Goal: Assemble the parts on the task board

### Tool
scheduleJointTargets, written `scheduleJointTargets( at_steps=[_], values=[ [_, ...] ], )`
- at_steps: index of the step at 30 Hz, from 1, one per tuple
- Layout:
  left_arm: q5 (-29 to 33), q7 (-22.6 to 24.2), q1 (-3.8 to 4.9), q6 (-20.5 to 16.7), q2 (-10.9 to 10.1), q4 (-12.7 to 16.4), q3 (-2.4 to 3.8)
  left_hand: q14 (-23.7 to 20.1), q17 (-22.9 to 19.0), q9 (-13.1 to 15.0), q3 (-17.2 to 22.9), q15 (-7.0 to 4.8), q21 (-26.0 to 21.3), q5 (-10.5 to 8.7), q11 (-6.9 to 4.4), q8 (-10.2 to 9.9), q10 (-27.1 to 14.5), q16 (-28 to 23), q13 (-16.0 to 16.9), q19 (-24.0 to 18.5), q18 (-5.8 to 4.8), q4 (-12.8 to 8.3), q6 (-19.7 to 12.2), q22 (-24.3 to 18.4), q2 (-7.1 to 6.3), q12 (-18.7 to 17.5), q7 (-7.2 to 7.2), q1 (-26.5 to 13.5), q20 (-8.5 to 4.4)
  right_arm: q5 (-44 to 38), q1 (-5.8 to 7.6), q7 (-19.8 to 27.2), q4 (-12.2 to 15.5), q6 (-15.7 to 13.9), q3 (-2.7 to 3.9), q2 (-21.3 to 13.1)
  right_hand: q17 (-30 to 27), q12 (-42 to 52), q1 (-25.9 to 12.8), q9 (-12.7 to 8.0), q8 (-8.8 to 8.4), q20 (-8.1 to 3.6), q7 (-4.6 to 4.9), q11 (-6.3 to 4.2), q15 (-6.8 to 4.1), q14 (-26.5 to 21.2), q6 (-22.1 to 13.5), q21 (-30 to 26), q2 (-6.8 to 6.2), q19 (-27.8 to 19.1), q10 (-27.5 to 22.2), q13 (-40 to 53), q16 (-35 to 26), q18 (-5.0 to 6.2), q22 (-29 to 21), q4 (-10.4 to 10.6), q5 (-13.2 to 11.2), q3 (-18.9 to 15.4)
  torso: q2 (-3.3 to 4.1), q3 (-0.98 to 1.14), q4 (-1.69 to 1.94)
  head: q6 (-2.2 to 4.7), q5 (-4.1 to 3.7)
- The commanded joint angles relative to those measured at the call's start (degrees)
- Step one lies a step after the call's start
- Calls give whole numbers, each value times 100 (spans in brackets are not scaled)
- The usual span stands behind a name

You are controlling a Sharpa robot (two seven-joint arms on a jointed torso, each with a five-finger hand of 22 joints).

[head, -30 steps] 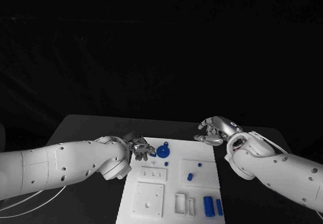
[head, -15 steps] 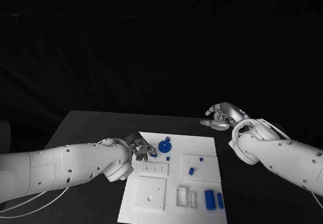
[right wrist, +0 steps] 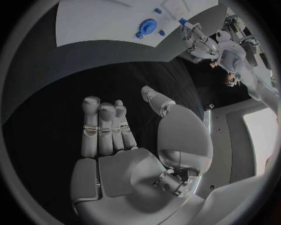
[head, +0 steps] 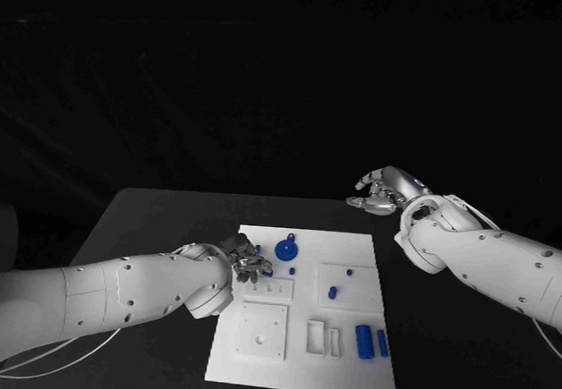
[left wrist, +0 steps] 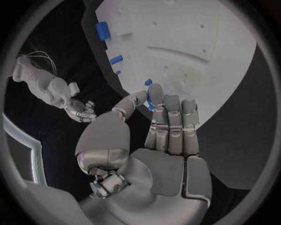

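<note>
The white task board lies in the middle of the black table. My left hand hovers at the board's far left part and pinches a small blue peg between thumb and fingertips. My right hand is raised beyond the board's far right corner, fingers apart and nothing in it; the right wrist view shows its bare palm. On the board lie a round blue knob piece, a short blue peg and two blue cylinders.
White raised blocks with holes and slots sit on the near half of the board. Black table surface lies bare on both sides of the board. My right forearm hangs over the table's right side.
The camera has shifted. My right hand has moved a little away from the board's far right corner. My left hand stays at the board's far left with the small blue peg.
</note>
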Motion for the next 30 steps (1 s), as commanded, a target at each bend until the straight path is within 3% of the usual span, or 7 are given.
scheduleJointTargets(
  at_steps=[1,3,7,10,30],
  values=[
    [-285,-20,-47,85,52,-51,4,5,9,779,36,-38,28,-20,-66,-19,-8,31,10,53,-69,-1,534,9,-22,22,-481,37,-475,17,6,59,-4,32,2,18,-6,34,42,4,29,4,46,-30,-45,-4,37,-20,-4,30,-9,-8,-24,399,8,21,32,-12,9,-2,0,-18,3],
    [-293,-20,-67,100,72,-73,4,5,10,784,36,-40,30,-25,-67,-22,-9,38,17,55,-70,0,538,13,-24,29,-482,37,-477,17,6,54,-9,44,2,24,-7,35,43,4,29,5,46,-30,-45,-5,36,-20,-3,29,-10,-10,-24,399,9,22,36,-13,0,-18,3,-31,-3],
    [-371,-20,-97,179,121,-110,4,5,15,799,38,-46,37,-35,-73,-29,-10,61,40,62,-71,2,552,23,-30,52,-487,39,-484,17,7,48,-11,52,2,26,-8,37,41,4,30,6,46,-29,-45,-6,36,-21,-3,29,-13,-14,-24,399,11,25,45,-16,0,-22,-3,-52,-5],
    [-388,-8,-120,346,150,-129,5,6,18,811,37,-50,42,-47,-76,-33,-11,78,56,67,-72,4,561,31,-34,69,-490,38,-488,17,7,43,-7,63,2,27,-9,38,41,3,29,6,46,-29,-44,-7,35,-22,-2,28,-15,-17,-24,399,13,26,53,-18,1,-19,-1,-67,-15],
    [-466,-48,-216,462,253,-313,7,-11,12,831,44,-55,42,-91,-75,-64,-40,98,84,69,-76,13,556,44,-23,89,-487,32,-496,17,7,21,15,114,2,24,-10,45,37,2,31,8,47,-29,-44,-9,35,-25,1,27,-21,-28,-22,399,18,34,72,-25,-3,-24,6,-113,-46]
  ],
)
